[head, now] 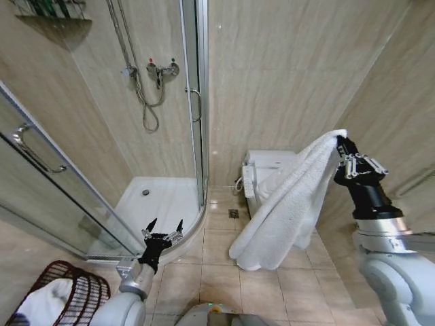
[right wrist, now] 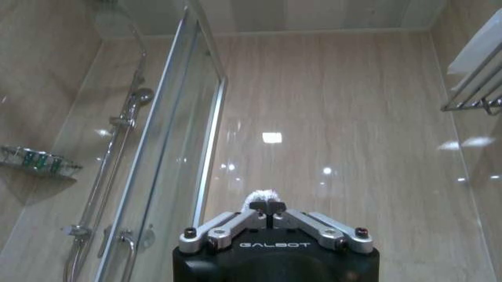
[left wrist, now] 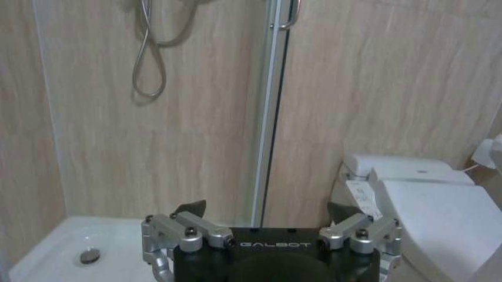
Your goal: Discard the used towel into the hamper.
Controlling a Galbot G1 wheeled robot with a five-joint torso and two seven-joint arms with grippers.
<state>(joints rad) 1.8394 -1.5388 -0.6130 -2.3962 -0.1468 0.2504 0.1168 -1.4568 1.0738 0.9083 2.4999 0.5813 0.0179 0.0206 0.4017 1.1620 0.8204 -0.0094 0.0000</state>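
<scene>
Counted: 1 large white terry towel (head: 289, 204), 1 small round reddish-brown open-weave wire hamper (head: 81, 288), 2 grippers. Right gripper (head: 343, 151) raised high at the right of the head view, fingers pinched together on one corner of the white towel, a small tuft of cloth (right wrist: 263, 197) poking out between the closed fingertips in the right wrist view. Rest of the towel hanging down and to the left in a long drape, lower end dangling above the beige tiled floor (head: 224, 272), in front of the white toilet (head: 268, 166). Left gripper (head: 163, 231) low near the middle, fingers spread wide, holding nothing, pointed toward the curved white shower tray (head: 160, 200). Hamper on the floor at the lower left corner, beside the left arm, well apart from the hanging towel, with some white cloth (head: 47, 302) already inside. Glass shower enclosure door (head: 54, 176) standing just behind the hamper; chrome shower hose (head: 146, 102) looped on the wall beyond.
</scene>
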